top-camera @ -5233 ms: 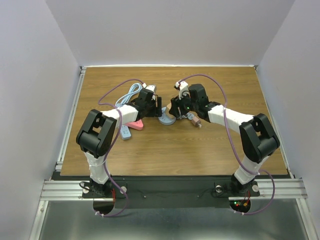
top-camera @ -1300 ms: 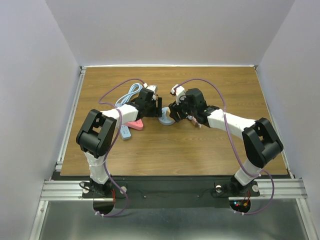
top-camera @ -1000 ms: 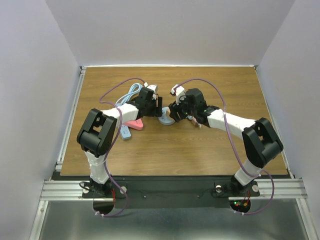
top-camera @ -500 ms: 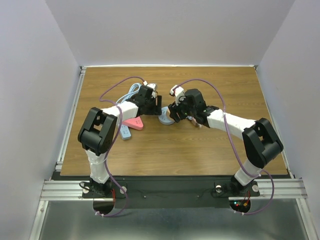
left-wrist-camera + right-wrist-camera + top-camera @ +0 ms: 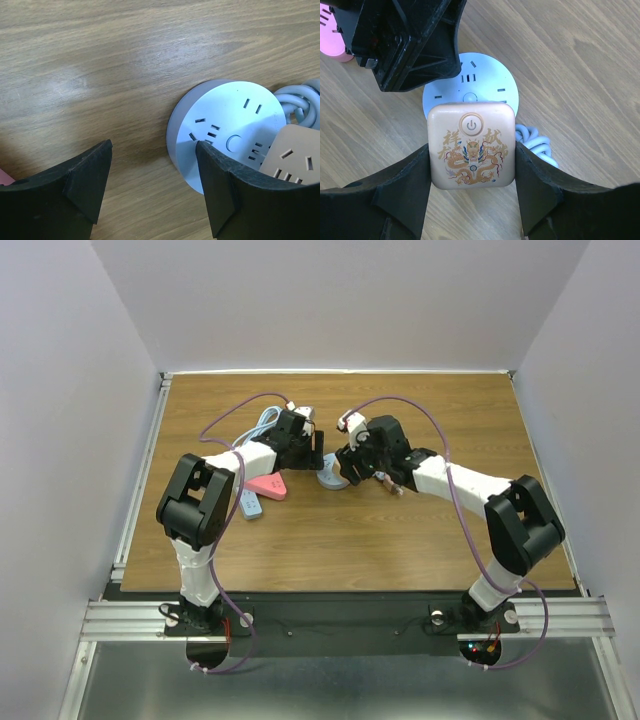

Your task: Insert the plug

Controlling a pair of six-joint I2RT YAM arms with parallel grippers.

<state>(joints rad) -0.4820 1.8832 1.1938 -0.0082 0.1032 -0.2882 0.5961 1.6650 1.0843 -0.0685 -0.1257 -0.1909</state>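
The right end effector (image 5: pixel 471 172) is clenching the beige plug (image 5: pixel 471 145) by two opposite sides. The dragon print and power button are facing up, so the underside is pointing down at a slant toward the round socket (image 5: pixel 482 80) lying on the desk (image 5: pixel 580 60). The plug is sitting over one half of that socket and hiding it. From where I'm looking, I cannot tell whether the prongs are already entering the slots or hanging just above them.

The left end effector (image 5: pixel 152 150) is standing released beside the socket, jaws wide apart with nothing between them. One finger (image 5: pixel 215 180) seems to be resting against the socket's rim, probably to stop the light disc sliding or tipping when the plug is pushed down. The socket's grey cable (image 5: pixel 300 97) is coiling out near the plug's edge.

I'd judge the job to be at the align-and-press stage: the prongs need matching to one set of slots before any downward force goes in.
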